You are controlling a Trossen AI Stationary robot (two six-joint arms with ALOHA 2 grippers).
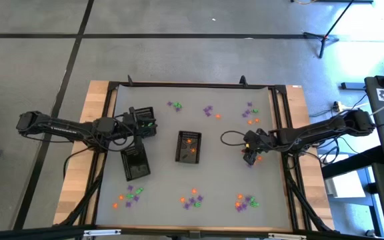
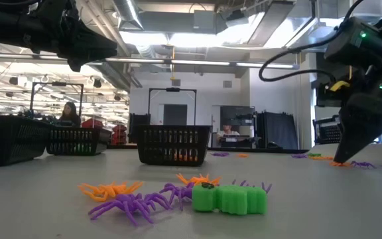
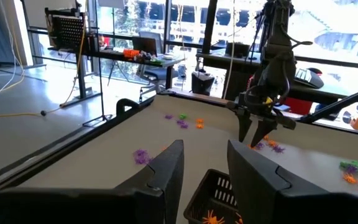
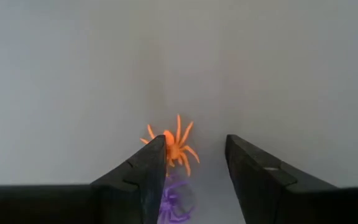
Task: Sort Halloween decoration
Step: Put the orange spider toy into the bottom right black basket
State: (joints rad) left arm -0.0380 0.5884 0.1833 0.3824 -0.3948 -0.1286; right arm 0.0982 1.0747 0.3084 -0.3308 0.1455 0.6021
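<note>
A: What does the high view give?
B: Small orange, purple and green plastic trinkets [image 1: 191, 198] lie in clusters over the grey bench [image 1: 159, 173]. Three black mesh trays stand mid-bench; the middle tray [image 1: 189, 147] holds orange pieces. The left tool [image 1: 147, 125] hangs over the tray with green inside [image 1: 143, 122], the right tool [image 1: 250, 158] points down near the bench's right side.

A: And the low view?
B: A green block trinket [image 2: 230, 198] lies nearest among purple and orange spiders, with the right tool's tip down on the bench.

A: Left wrist?
B: Its fingers [image 3: 161, 177] stand apart, released, grasping nothing.

A: Right wrist?
B: Released too, fingers [image 4: 148, 168] spread beside an orange plastic spider [image 4: 173, 144], above a purple spider [image 4: 176, 199]
</note>
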